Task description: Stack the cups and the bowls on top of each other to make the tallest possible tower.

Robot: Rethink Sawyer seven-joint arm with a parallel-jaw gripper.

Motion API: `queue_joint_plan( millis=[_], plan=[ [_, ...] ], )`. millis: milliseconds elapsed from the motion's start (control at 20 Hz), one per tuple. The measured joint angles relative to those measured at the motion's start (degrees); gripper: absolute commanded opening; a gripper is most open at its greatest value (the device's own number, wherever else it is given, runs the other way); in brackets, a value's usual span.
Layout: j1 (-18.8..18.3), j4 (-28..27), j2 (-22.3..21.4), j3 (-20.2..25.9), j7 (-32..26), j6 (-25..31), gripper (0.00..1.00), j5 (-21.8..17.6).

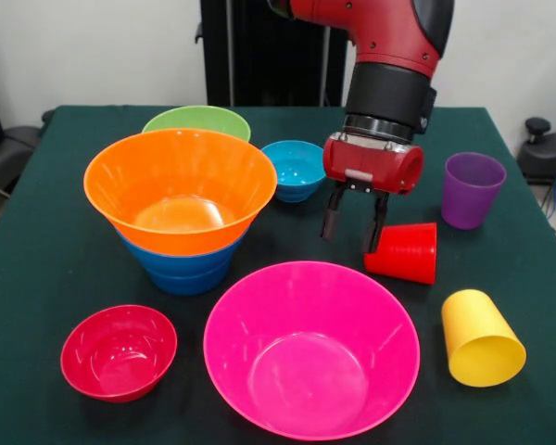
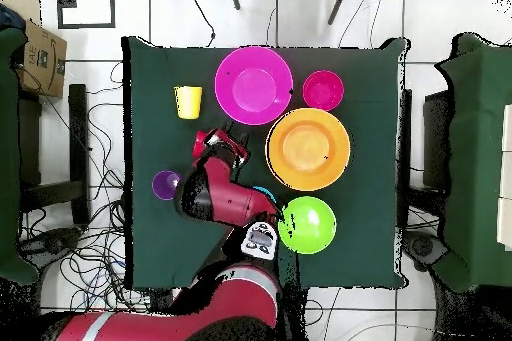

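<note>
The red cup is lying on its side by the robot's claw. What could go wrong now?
The red cup lies tipped over, so it might roll away when the open gripper tries to pinch it. The yellow cup also lies on its side close by and could get bumped. The orange bowl overhangs the narrower blue bowls, so the stack may wobble.

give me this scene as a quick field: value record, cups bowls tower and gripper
tower: orange bowl nested on blue bowls
loose bowls: pink bowl, red bowl, green bowl, light-blue bowl
upright cup: purple cup
cups on their sides: red cup, yellow cup
gripper: open, fingers down, just beside the red cup, holding nothing
surface: dark green table
</note>
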Motion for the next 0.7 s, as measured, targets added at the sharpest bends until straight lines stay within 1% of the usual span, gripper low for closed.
queue_joint_plan(
  millis=[350, 700],
  plan=[
    [0.0, 0.0, 0.4, 0.2, 0.0, 0.0, 1.0, 0.5],
    [-0.6, -0.8, 4.0, 0.6, 0.0, -0.3, 1.0, 0.5]
  ],
)
